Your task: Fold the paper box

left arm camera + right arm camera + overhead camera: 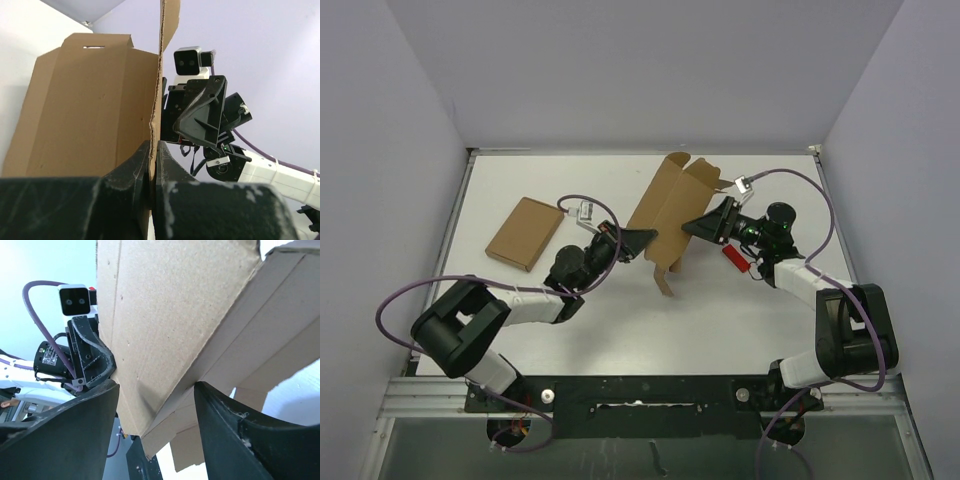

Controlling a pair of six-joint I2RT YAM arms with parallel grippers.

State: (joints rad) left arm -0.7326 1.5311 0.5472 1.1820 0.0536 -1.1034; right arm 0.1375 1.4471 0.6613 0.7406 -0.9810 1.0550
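Observation:
The paper box [670, 205] is a brown die-cut sheet, partly folded and held up in the air above mid-table. My left gripper [642, 241] is shut on its lower left edge; in the left wrist view the thin cardboard edge [156, 100] runs down into the pinched fingers [135, 167]. My right gripper [706, 223] reaches in from the right. Its jaws stand wide apart, astride a folded corner of the paper box [165, 315]. Both fingertips [200, 390] lie close against the cardboard panels.
A flat, wider brown cardboard rectangle [525, 233] lies at the left of the table. A small red block [733, 256] sits just under the right arm's wrist. White walls close in the table on three sides.

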